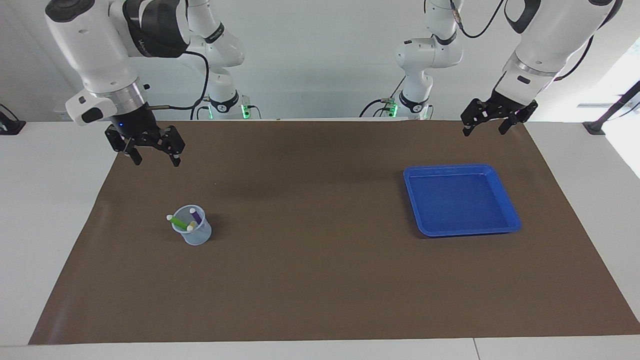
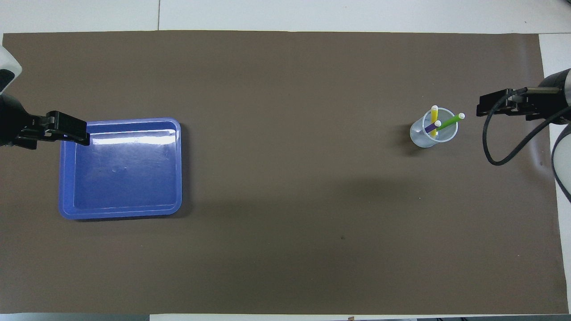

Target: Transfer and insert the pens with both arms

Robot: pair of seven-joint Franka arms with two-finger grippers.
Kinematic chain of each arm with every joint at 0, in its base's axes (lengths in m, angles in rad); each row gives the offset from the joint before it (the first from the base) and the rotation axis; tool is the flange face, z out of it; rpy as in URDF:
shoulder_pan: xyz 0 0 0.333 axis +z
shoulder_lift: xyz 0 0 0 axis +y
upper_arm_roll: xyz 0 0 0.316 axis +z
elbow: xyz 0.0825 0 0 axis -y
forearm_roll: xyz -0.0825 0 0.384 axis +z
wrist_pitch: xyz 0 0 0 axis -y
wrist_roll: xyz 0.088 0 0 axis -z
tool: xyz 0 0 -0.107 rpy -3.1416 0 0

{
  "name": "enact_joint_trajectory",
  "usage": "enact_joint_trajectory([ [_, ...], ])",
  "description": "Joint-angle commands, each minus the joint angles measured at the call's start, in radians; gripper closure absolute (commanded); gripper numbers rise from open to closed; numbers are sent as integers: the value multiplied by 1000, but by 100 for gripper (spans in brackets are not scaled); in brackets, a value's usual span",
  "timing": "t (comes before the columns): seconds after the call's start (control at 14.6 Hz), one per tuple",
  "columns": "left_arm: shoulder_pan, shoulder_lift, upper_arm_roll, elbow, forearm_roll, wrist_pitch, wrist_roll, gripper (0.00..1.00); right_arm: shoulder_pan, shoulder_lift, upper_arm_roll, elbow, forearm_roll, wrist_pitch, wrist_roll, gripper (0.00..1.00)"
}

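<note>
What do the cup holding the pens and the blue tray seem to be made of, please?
The cup: likely clear thin plastic, since the pens show through its wall. The blue tray: probably glossy moulded plastic, given its bright light reflections and rounded rim.

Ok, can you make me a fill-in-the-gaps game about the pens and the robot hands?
1. The three pens all stand in the clear ___.
2. The blue tray has ___ pens in it.
3. The pen leaning out over the cup rim toward the right arm's end of the table is the ___ one.
4. The right gripper and the left gripper are both ___ and hold nothing.

Missing words: cup; no; green; open
</note>
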Motion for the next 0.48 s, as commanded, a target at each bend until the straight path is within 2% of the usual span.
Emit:
enact_joint_trajectory([
  [0.0,5,-10,3,3,-9,-20,11,0,-7,-39,9,-9,-17,-53,24,0],
  [0.41,5,-10,3,3,-9,-20,11,0,-7,-46,6,5,-5,-121,19,0],
])
